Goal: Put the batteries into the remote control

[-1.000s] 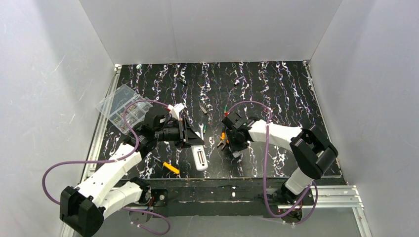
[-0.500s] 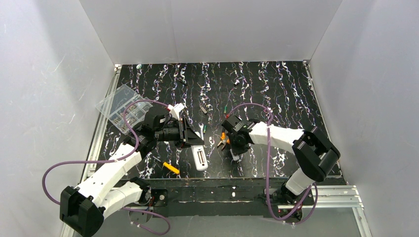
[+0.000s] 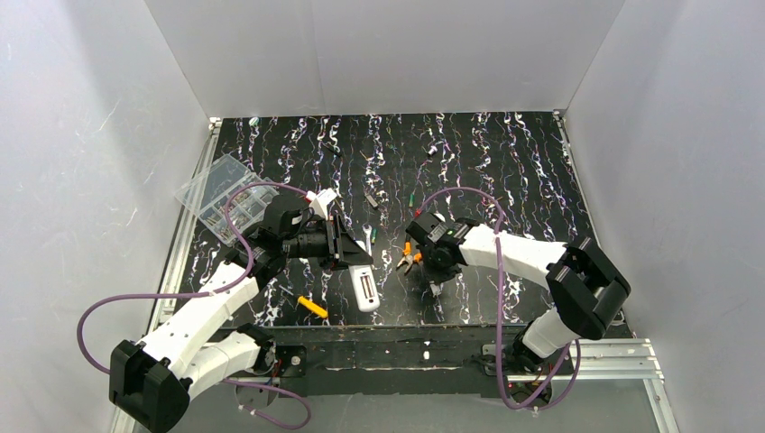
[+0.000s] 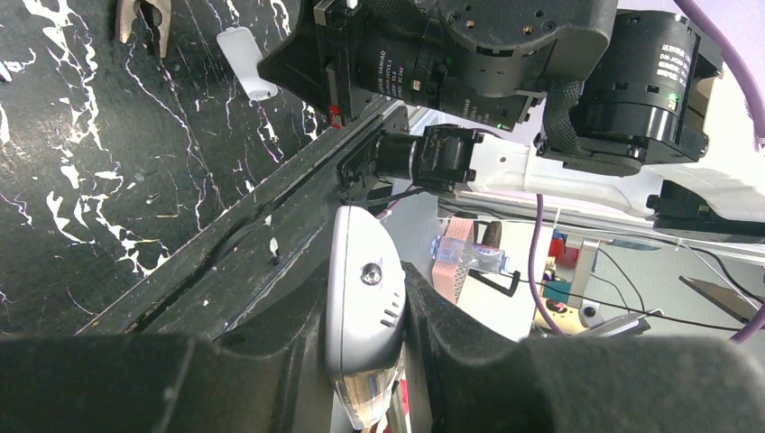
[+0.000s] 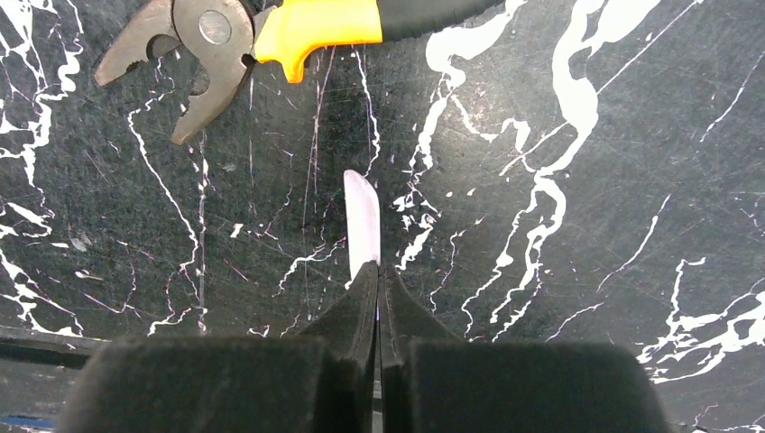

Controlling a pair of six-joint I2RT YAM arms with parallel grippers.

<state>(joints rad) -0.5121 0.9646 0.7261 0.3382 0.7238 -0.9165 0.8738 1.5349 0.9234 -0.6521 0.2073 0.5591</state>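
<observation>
**Cover pinched, battery bay waiting**

The right pincer (image 5: 377,280) is clenched on the thin white cover (image 5: 362,225), gripping it edge-on at one end, just beside the pliers (image 5: 271,27) on the worktop (image 5: 586,271). The left pincer (image 4: 365,343) is clamped around the remote (image 3: 364,290), which sits near the front edge with its open bay facing up.

The step looks like clearing the cover before loading. The grip is narrow, so the cover could pivot. A slow, straight lift seems best, then setting it down well apart from the pliers and the remote. The left arm should hold the remote level.

A slim green piece, likely a battery (image 3: 373,232), lies just beyond the remote. It is too small to be sure.

No brand, label or writing can be read on the remote in any view.
</observation>
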